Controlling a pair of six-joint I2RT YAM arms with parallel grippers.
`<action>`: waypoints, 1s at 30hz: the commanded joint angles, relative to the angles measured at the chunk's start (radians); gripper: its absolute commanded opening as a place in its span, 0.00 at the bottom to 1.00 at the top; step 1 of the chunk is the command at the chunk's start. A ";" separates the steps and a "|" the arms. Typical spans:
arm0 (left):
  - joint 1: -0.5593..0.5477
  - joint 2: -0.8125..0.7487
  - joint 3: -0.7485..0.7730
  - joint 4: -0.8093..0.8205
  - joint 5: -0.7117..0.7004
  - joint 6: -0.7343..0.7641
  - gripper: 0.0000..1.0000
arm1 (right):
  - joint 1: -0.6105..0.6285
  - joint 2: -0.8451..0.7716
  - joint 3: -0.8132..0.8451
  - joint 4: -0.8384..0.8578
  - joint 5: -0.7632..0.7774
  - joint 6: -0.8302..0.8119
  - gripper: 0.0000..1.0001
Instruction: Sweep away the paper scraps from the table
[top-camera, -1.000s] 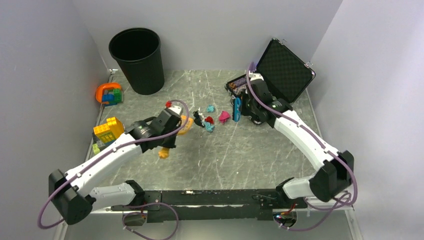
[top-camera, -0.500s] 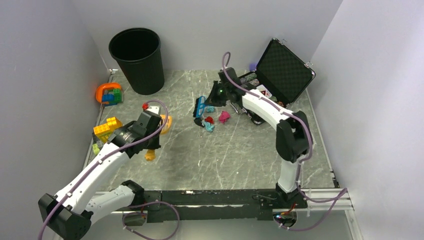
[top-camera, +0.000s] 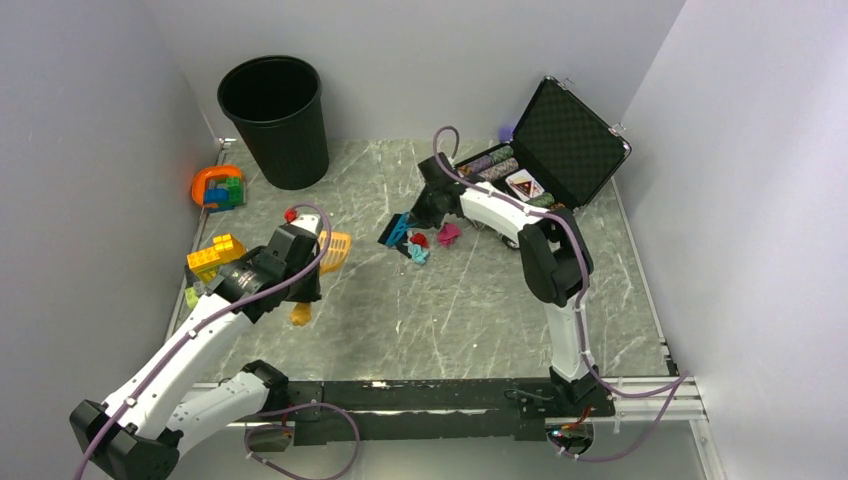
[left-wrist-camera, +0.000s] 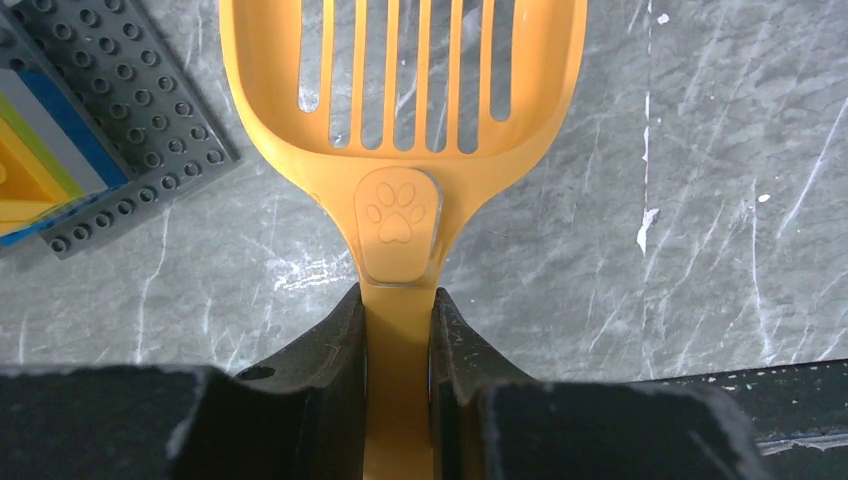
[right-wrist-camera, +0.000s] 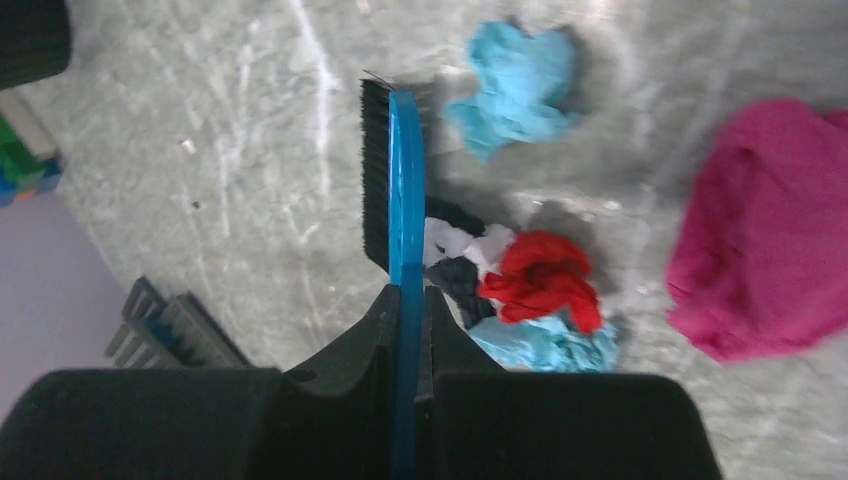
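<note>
Left fingers (left-wrist-camera: 348, 325): you have them clamped on the orange scoop (left-wrist-camera: 400, 120) handle, slotted bowl ahead.
Right fingers (right-wrist-camera: 375, 325): pinched tight on your blue brush (right-wrist-camera: 405, 180).
Paper scraps (right-wrist-camera: 540, 275): on the desk (right-wrist-camera: 250, 200), just right of those fingers, beside the bristles.

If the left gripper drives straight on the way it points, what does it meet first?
The left gripper holds the yellow slotted plastic scoop, which leads. Bare table lies just ahead; farther on, probably the blue brush in the right gripper, beside the paper scraps. Depth is unclear.

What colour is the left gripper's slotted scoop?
Orange-yellow; the slotted plastic scoop shows best in the left wrist view.
</note>
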 joint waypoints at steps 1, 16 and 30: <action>0.004 -0.005 -0.007 0.044 0.049 0.023 0.00 | -0.009 -0.135 -0.134 -0.103 0.194 0.026 0.00; -0.053 0.106 -0.047 0.165 0.190 0.024 0.00 | -0.084 -0.419 -0.334 -0.033 0.146 -0.137 0.00; -0.300 0.210 -0.059 0.213 0.095 -0.084 0.00 | -0.151 -0.213 -0.128 0.122 -0.052 -0.081 0.00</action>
